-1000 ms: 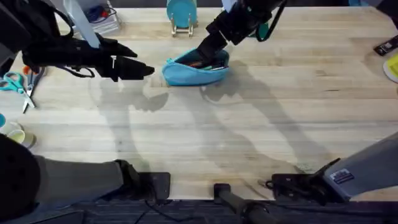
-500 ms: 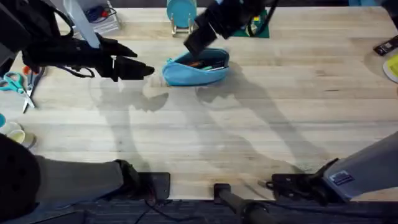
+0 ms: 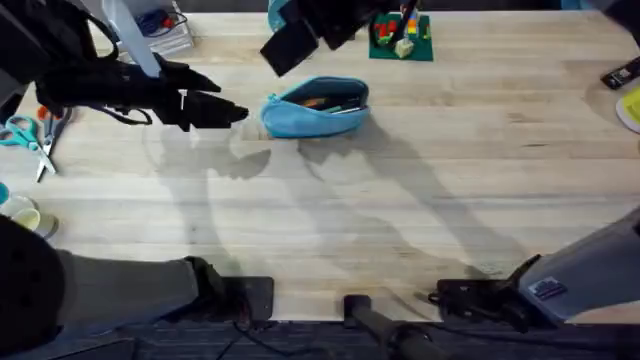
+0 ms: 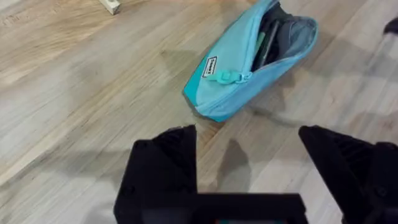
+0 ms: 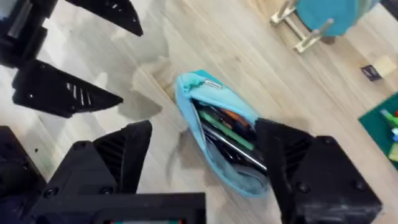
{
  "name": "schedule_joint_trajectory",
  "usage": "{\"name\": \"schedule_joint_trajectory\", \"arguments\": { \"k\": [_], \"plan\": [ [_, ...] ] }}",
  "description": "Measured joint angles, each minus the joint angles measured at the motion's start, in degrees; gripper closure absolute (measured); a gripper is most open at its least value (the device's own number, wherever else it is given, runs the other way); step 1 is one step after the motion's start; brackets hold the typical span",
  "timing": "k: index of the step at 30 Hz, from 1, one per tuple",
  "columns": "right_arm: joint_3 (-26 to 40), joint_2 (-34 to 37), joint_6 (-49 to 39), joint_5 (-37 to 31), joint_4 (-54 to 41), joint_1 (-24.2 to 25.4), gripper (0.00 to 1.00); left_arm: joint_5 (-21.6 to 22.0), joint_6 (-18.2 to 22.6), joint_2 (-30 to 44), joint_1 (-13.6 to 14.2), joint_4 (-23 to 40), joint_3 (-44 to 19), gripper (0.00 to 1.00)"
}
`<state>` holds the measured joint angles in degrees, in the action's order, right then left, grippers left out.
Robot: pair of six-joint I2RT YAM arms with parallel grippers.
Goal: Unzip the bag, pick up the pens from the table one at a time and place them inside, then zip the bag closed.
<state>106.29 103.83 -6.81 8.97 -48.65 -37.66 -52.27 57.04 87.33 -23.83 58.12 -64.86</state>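
No legible text; a small white label (image 4: 211, 66), unreadable, on the bag (image 4: 239, 87).

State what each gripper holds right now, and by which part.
Nothing is held. The left gripper is open beside the bag, apart from it. The right gripper is open above the unzipped bag, with nothing between its fingers.

The bag (image 3: 315, 107) lies on the tabletop (image 3: 420, 200), unzipped, with pens (image 5: 227, 140) inside it. The left gripper (image 3: 235, 112) hangs just left of the bag, apart from it, jaws spread. The right gripper (image 3: 285, 45) hovers behind the bag and slightly to its left, jaws apart. A disc on a stand (image 3: 291, 25) sits behind the bag. Scissors (image 3: 30, 135) lie well to the bag's left, and a block set (image 3: 400, 35) sits behind it to the right.
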Motion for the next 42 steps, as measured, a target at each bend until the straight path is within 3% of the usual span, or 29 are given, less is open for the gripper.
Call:
{"name": "schedule_joint_trajectory", "arguments": {
  "k": [29,42],
  "plan": [
    [0.1,13.2,4.3,0.0,8.0,-4.4,0.005,0.0,0.0,0.0,0.0,0.6,0.0,0.007],
    [0.1,15.9,4.8,0.0,9.9,-4.6,0.01,1.8,0.0,0.0,-0.2,0.5,0.0,0.007]
  ]
}}
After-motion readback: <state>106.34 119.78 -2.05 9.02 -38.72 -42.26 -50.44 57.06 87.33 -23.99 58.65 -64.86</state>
